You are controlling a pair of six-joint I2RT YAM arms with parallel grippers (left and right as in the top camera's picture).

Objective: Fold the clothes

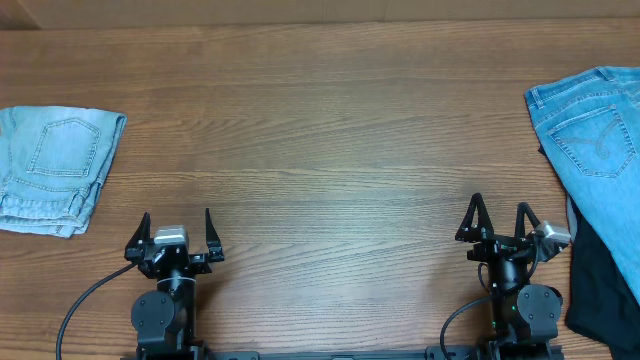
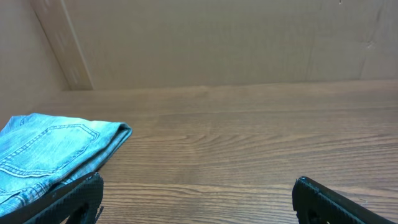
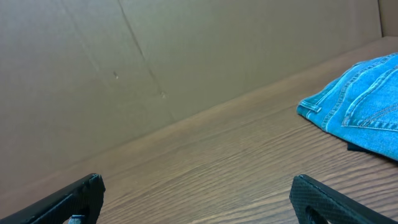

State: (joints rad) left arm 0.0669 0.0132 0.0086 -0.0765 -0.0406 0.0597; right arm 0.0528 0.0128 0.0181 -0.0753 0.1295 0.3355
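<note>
Right gripper [image 1: 498, 210] is released: jaws wide apart, nothing between them, touching nothing. It sits at the lower right of the overhead frame, clear of any cloth. Left gripper [image 1: 178, 218] is the same at lower left, spread wide and empty. The target jeans [image 1: 595, 120], medium-blue denim, lie unfolded at the upper right of the overhead frame. The waistband is toward the top, a back pocket with curved stitching faces up, and the cloth runs off the right edge. Long axis looks roughly top-to-bottom along that edge, slightly slanted; full extent can't be judged because the legs are cropped. From the right gripper the jeans lie ahead and to the right, near but apart. In the right wrist view they sit at the right edge, past the right finger. My read: the right arm is clearly nearer and should go first for the near hem or waistband, while the left arm has most of the table [image 1: 320, 130] to cross. A black garment [image 1: 600, 270] lies under and just below the jeans at lower right, so there is a risk of pinching both layers. Paler folded jeans [image 1: 55, 165] at far left are not the target and are well apart from it.
</note>
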